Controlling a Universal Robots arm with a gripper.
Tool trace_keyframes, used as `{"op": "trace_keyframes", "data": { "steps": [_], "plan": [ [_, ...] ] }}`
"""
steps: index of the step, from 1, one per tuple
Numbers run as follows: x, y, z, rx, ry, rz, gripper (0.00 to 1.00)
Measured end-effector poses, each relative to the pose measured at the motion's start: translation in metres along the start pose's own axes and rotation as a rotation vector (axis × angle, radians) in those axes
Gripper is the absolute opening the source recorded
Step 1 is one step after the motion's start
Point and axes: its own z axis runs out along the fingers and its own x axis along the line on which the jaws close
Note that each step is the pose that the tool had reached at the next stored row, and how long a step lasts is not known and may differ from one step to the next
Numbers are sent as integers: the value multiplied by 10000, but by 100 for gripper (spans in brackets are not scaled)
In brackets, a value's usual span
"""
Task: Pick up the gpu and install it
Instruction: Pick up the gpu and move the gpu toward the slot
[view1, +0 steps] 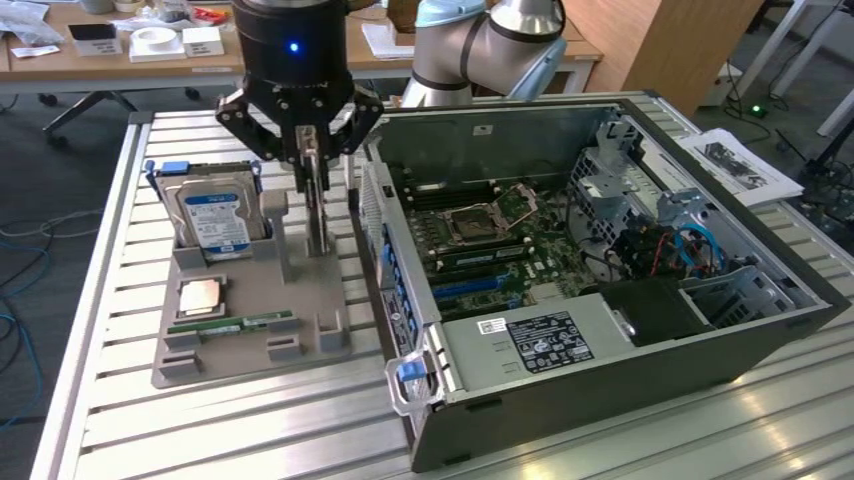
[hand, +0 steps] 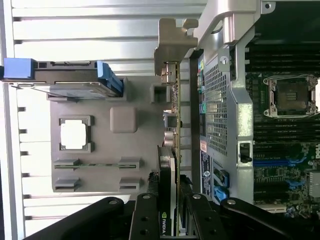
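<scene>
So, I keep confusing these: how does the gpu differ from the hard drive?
The gpu is a thin dark card with a silvery end bracket; the hard drive is a boxy silver block with a blue-white label and blue rails. The gpu sits gripped between the fingers; the hard drive stands untouched. Both stand upright at the gray holder.

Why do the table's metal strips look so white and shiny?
Exterior view: light glares off the slatted table near the computer case; wrist view: the strips beside the grey holder wash out white, while the case's inside looks dim.
</scene>
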Motion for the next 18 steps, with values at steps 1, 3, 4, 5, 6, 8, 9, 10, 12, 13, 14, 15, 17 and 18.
{"op": "trace_keyframes", "data": {
  "steps": [1, 3, 4, 5, 6, 8, 9, 10, 12, 13, 14, 15, 17, 18],
  "plan": [
    [-1, 2, -32, 0, 0, 0, 27],
    [-2, 4, -90, -1, -1, 0, 27],
    [-3, 6, -116, 0, 1, 0, 27],
    [-3, 7, -144, 0, 0, 0, 27],
    [-4, 8, -167, 1, 1, 0, 27],
    [-5, 10, -208, 0, 0, 0, 27],
    [-5, 11, -228, -1, -1, 0, 27],
    [-5, 12, -248, 0, 0, 0, 27],
    [-6, 14, -287, 0, 0, 0, 27],
    [-6, 14, -303, 0, 0, 0, 27],
    [-7, 15, -314, -1, -1, 0, 27],
    [-6, 15, -315, -3, -2, 0, 27],
    [-7, 15, -315, -1, -1, 0, 27],
    [-7, 15, -316, -1, -1, 0, 27]
  ]
}}
